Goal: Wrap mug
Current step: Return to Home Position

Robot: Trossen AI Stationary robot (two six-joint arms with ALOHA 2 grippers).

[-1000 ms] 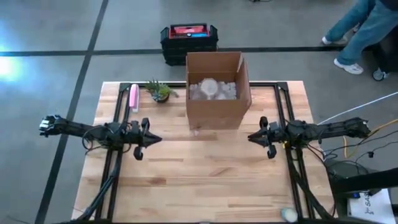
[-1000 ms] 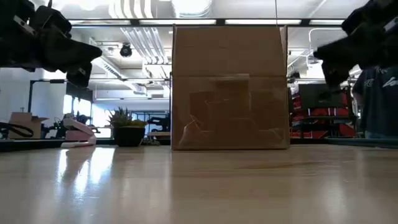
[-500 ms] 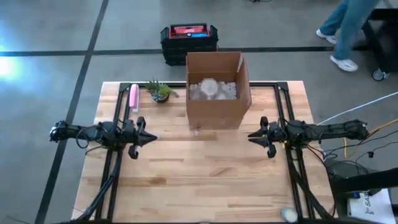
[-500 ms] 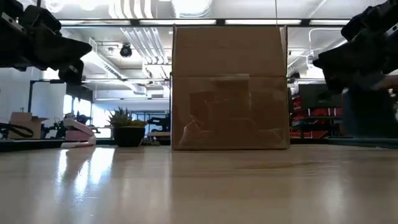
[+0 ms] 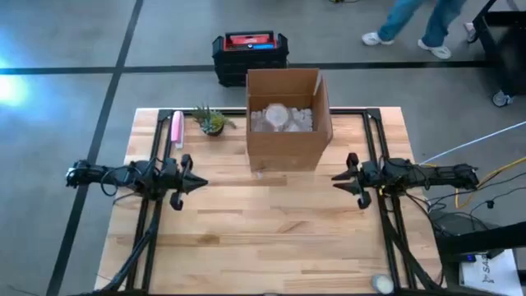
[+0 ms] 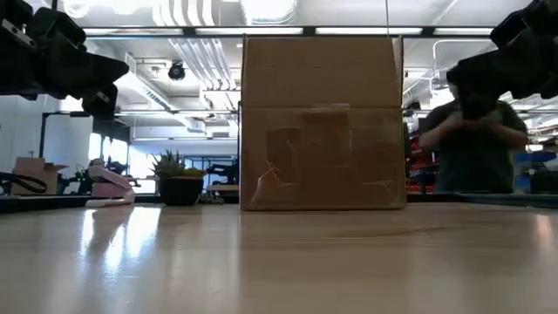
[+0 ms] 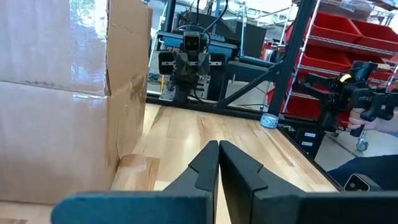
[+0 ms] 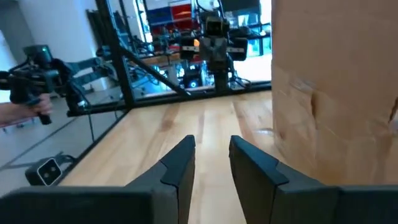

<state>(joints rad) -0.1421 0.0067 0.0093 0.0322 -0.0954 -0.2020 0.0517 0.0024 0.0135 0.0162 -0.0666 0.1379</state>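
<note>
You have a plain brown cardboard box (image 5: 283,144), whitish dimpled bubble wrap (image 5: 279,117), a pale plank-striped wooden table (image 5: 263,230), a green plant (image 5: 211,121).

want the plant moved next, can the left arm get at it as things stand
Probably yes: the left tool is shut and empty, and only bare table lies between it and the plant.

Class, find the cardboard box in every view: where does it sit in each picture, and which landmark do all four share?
High view: box at the far middle of the table, open top up.
Low view: box dead centre, standing on the table.
Left wrist view: box to one side of the left gripper.
Right wrist view: box to one side of the right gripper.
Shared landmark: the wooden table under it.
</note>
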